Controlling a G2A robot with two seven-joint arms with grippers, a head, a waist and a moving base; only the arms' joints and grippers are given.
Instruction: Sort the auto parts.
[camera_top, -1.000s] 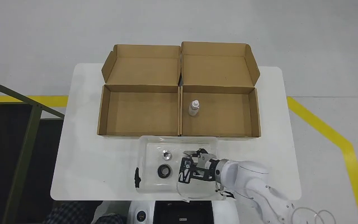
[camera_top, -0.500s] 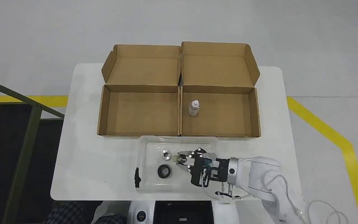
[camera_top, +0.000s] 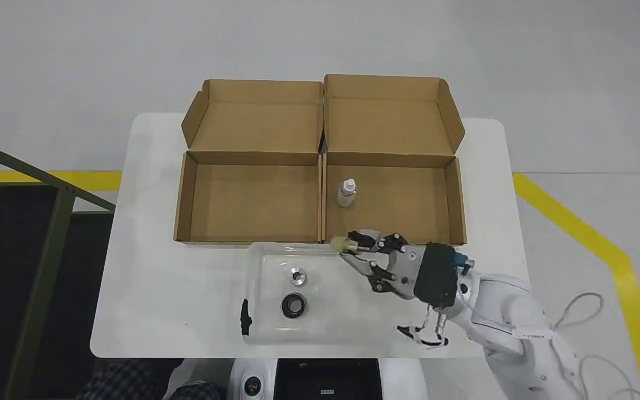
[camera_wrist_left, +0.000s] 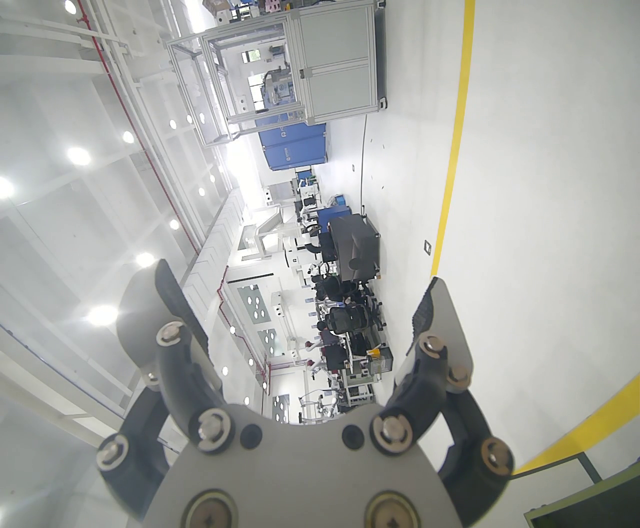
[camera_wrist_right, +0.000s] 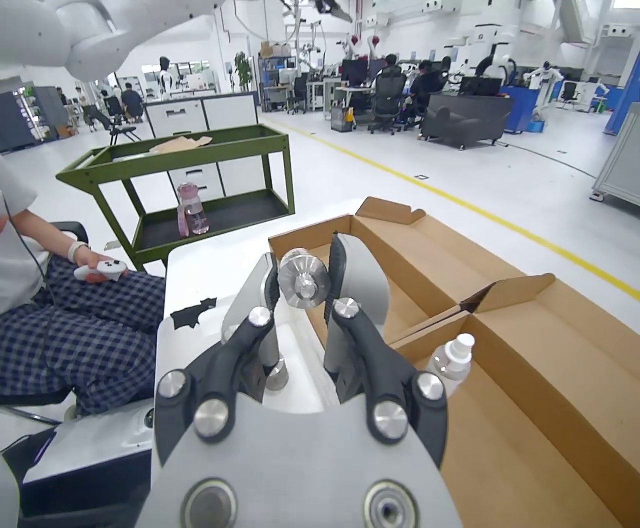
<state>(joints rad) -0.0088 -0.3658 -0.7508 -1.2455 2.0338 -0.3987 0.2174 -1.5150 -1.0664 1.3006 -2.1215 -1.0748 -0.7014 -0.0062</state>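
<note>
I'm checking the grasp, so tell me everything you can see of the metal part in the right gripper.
The metal part is a small, round, silvery piece that looks like shiny machined metal, with a stepped face and a smaller raised hub at its centre. The right gripper clamps it by its rim between both ribbed black pads, round face toward the wrist camera. It hangs above the far rim of the clear tray.

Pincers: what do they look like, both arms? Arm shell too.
Both alike: right pincer and left pincer have a silver metal base plate, black linkage arms with round silver bolts, and grey metal fingers faced with black ribbed pads. In the top view the right arm has a glossy white shell, a dark wrist section and a thin pale cable looping beside it.
</note>
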